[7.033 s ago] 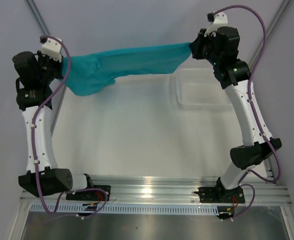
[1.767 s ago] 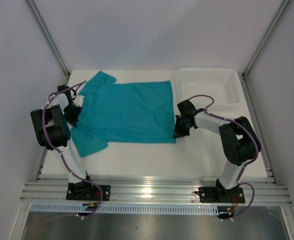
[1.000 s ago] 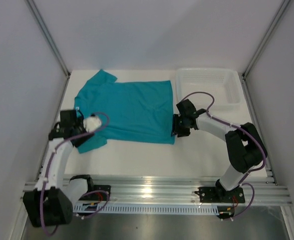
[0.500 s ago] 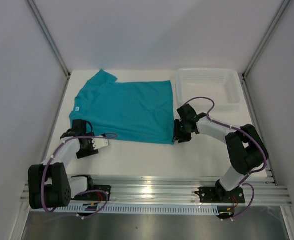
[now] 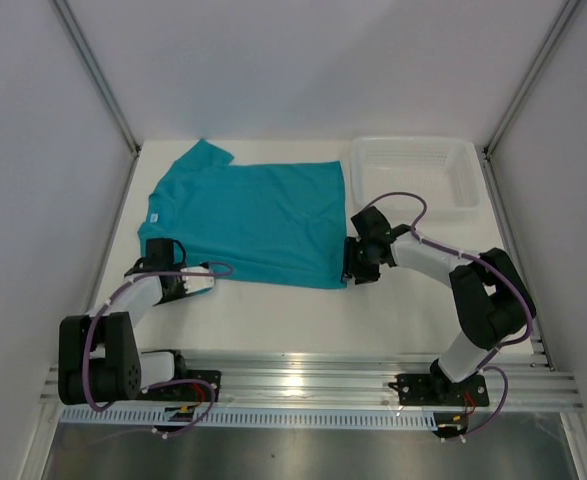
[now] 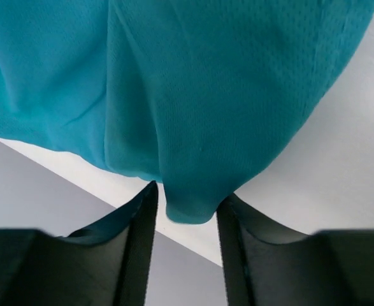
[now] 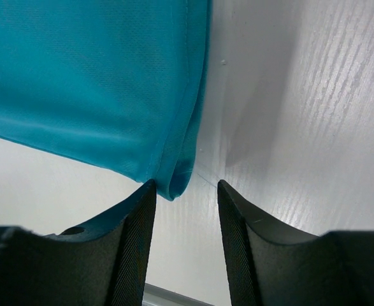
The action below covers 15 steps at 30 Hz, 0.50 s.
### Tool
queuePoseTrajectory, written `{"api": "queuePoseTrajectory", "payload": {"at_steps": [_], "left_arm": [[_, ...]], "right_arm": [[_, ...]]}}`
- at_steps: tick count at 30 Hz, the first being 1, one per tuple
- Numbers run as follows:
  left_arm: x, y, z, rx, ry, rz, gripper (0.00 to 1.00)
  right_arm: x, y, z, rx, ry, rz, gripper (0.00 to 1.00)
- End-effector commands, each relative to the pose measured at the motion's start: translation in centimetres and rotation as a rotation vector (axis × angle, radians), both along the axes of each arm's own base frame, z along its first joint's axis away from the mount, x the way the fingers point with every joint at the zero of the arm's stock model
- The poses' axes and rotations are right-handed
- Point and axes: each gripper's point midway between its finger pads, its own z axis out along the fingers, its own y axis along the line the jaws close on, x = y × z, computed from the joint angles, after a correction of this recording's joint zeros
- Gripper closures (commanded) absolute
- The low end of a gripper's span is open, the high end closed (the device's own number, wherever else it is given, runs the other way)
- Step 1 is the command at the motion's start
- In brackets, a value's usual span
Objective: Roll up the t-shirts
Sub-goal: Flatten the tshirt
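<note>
While the teal t-shirt is lying spread flat on the white table, it is taking up the far-left part of the surface. Its collar and small white label are pointing to the left edge and its hem is running just beside the white basket in the far-right corner.

The left gripper is sitting low at the near sleeve, close to the left edge. Its two fingers are standing apart, with the tip of the sleeve poking into the gap, so it is straddling the cloth rather than pinching it. The right gripper is doing the same at the near hem corner: its jaws are parted, and bare table is showing between them below the folded edge.

The fabric is looking thin, light and limp, wrinkling where it is bunching at the sleeve. It is likely going to sag, stretch and slide on the smooth top instead of keeping its shape. Doubled seams are probably giving the surest hold, so the hem corner and the sleeve edge are sensible places to pinch, both at once, keeping the near edge taut as the roll is being started.
</note>
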Motion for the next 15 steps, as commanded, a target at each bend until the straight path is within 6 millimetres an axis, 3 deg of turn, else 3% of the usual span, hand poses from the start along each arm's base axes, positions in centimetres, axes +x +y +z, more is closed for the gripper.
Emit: {"api": "queuePoseTrajectory", "payload": {"at_steps": [1,3,5,6,15], "left_arm": [[0.7,-0.2,-0.2,-0.022,-0.032,0.019,0.57],[0.6,-0.3,-0.3,-0.027,-0.03,0.022,0.65],[0.6,-0.4,-0.2,-0.036,-0.032,0.028,0.84],[0.7,-0.4,0.0,-0.038,-0.039,0.03,0.98],[-0.8,-1.5,1.2,-0.099,-0.064,0.033,0.99]], "right_arm": [[0.6,1.3,1.3,0.03,-0.023,0.007,0.53],[0.5,1.5,1.4,0.036,-0.021,0.015,0.52],[0.6,1.8,1.8,0.037,-0.021,0.027,0.53],[0.4,1.7,1.9,0.033,-0.017,0.029,0.53],[0.9,2.1,3.3,0.064,-0.057,0.022,0.52]]}}
